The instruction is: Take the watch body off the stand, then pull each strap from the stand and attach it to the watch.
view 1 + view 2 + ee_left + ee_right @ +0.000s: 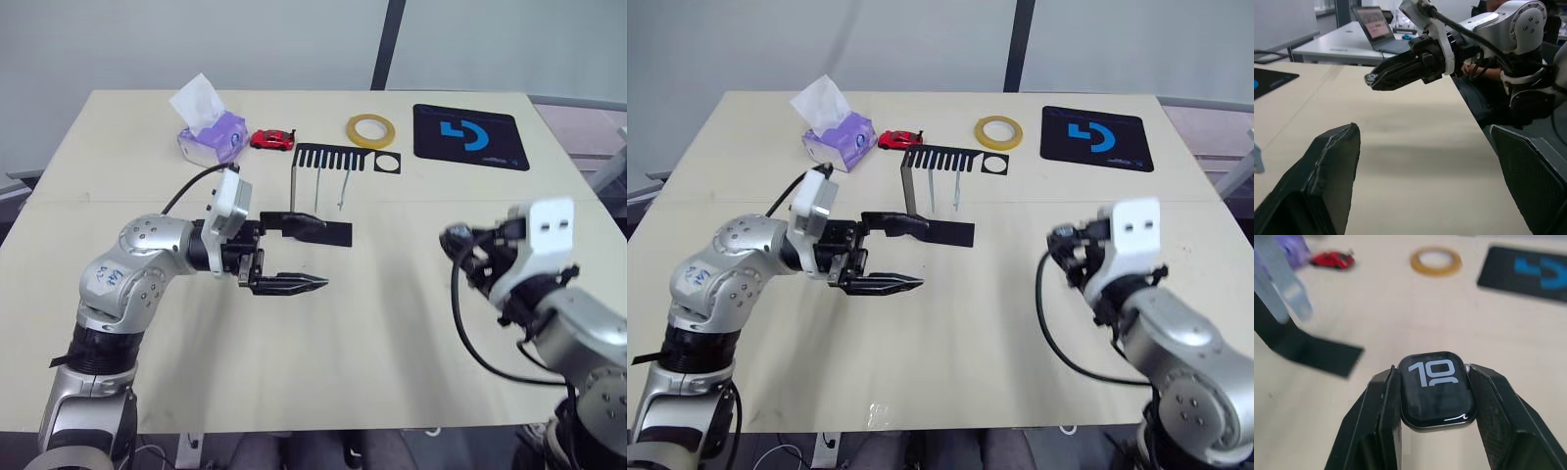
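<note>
1. The right gripper (1436, 396) was clamped on the watch body (1436, 390), screen up, held over the table (392, 343) well to the right of the stand (323, 196).
2. The left gripper (313, 253) hung with its fingers spread apart, just in front of the stand's flat foot.
3. Both straps (331, 186) hung from the stand's comb bar.
4. Behind the stand lay a yellow tape ring (370, 130), a red toy car (272, 139) and a tissue pack (210, 137).
</note>
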Robot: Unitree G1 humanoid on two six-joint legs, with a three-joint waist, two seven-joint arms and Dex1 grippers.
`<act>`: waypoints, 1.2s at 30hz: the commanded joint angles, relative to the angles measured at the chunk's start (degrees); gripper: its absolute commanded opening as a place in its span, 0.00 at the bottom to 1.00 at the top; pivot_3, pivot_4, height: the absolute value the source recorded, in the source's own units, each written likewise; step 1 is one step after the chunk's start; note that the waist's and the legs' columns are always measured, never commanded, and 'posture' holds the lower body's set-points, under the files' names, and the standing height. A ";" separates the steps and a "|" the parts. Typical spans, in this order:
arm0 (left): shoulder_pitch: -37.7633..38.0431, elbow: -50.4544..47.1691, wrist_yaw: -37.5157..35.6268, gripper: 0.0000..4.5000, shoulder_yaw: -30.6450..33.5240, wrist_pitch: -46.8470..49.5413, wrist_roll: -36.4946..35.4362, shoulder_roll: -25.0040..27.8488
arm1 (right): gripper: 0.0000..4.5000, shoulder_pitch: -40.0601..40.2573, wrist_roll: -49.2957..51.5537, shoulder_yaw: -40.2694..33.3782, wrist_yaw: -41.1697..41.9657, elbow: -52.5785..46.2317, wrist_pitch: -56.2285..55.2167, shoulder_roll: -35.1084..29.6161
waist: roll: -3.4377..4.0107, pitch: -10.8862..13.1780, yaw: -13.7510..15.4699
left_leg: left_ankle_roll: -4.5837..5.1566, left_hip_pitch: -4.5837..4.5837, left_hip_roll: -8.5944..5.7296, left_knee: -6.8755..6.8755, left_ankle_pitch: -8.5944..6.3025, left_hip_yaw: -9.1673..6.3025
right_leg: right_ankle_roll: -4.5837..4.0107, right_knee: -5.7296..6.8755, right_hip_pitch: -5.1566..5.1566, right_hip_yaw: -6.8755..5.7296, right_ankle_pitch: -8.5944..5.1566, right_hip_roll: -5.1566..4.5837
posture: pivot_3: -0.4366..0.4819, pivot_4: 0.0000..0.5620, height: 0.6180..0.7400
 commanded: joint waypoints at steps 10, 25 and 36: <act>1.77 -1.51 0.72 1.00 -1.43 -4.20 3.19 -1.97 | 0.37 12.50 -18.57 11.66 2.96 13.18 -30.29 2.86 | 0.00 -0.01 -0.02 | 0.04 0.08 -0.04 0.05 0.03 0.03 | 0.03 0.03 0.03 -0.01 0.02 0.05 | 0.48 0.27 0.98; 1.03 -1.15 1.78 1.00 -0.98 -4.65 3.70 -1.91 | 0.37 4.59 -24.59 16.08 7.76 31.22 -41.52 2.92 | 0.01 -0.01 0.02 | 0.04 0.04 -0.02 0.06 0.03 -0.03 | 0.03 0.02 0.04 0.00 0.02 0.02 | 0.48 0.27 0.98; 0.94 -1.58 2.23 1.00 -0.75 -4.56 3.81 -1.79 | 0.37 4.30 -24.68 16.23 8.79 33.64 -41.35 3.76 | 0.01 -0.01 0.00 | 0.04 0.04 -0.01 0.07 0.03 -0.03 | 0.03 0.04 0.04 0.01 0.02 0.01 | 0.48 0.27 0.98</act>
